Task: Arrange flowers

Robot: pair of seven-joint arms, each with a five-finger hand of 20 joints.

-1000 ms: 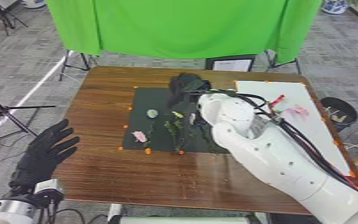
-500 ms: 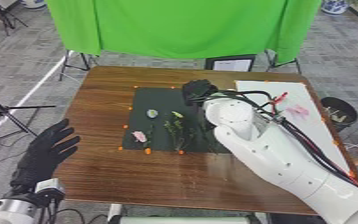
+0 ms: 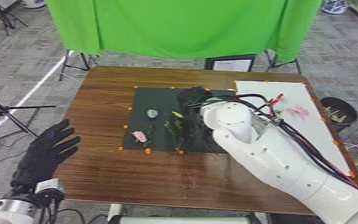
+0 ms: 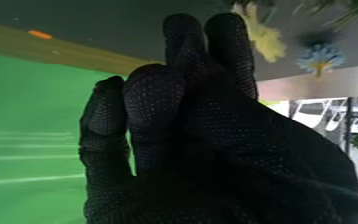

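One left hand [image 3: 42, 152] is held beside the brown table [image 3: 95, 170], its fingers straight and spread. On the dark mat [image 3: 153, 95], a pink flower [image 3: 140, 136], a blue flower [image 3: 152, 114] and a yellow flower [image 3: 177, 114] are laid; farther right, over the mat, the right hand [image 3: 193, 96] is positioned with fingers extended, loosely grouped.

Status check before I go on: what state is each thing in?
Left hand: open, empty
Right hand: open, over the mat
Pink flower: lying on the mat
Blue flower: lying loose
Dark mat: flat
Green cloth: hanging
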